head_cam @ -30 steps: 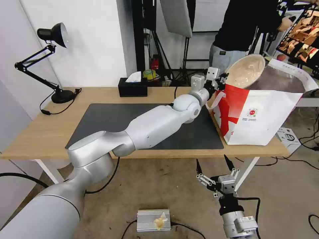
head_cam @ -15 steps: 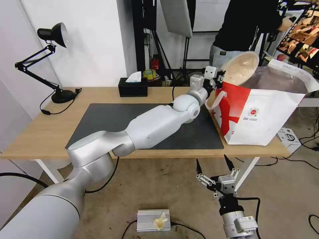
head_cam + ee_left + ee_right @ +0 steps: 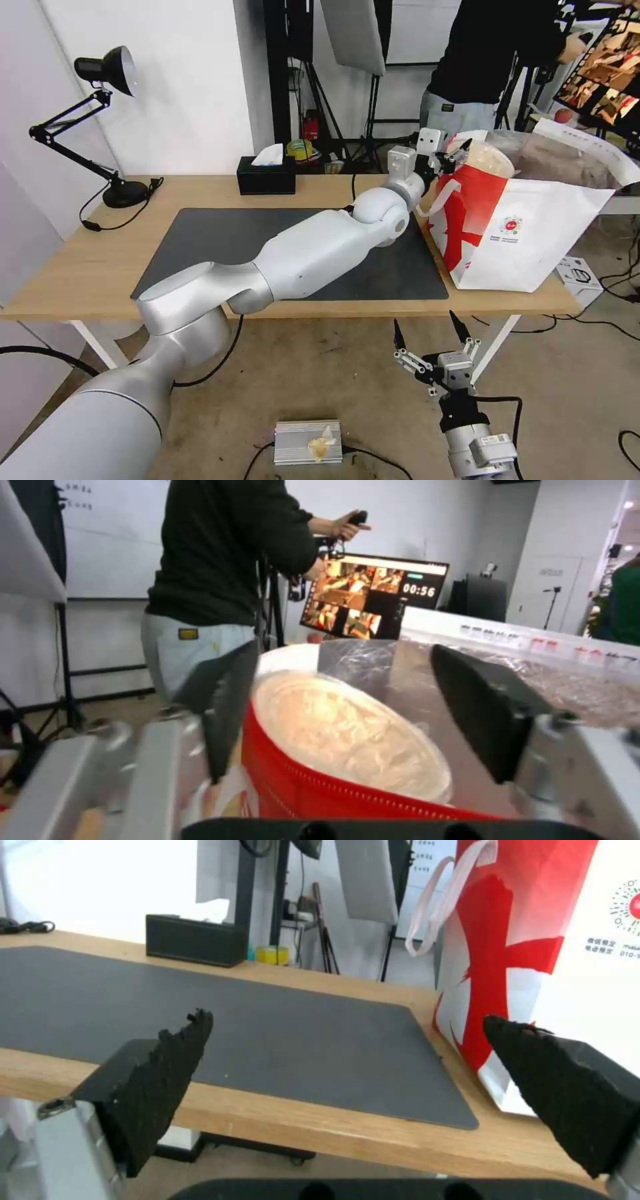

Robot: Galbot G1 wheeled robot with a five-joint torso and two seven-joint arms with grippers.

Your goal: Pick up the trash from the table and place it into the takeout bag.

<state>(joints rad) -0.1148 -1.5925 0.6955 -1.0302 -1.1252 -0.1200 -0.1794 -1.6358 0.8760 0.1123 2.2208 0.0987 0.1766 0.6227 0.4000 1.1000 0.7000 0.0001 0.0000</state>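
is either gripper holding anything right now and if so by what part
Nothing is held. The left gripper is open at the takeout bag mouth, with the beige paper bowl resting inside, free of its fingers. The right gripper is open in front of the table.

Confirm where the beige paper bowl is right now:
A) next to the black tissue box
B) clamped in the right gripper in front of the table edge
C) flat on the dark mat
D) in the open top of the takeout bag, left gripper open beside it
D: the beige paper bowl sits tilted in the mouth of the takeout bag, and the left gripper stands open at the bag's rim, its fingers clear of the bowl.
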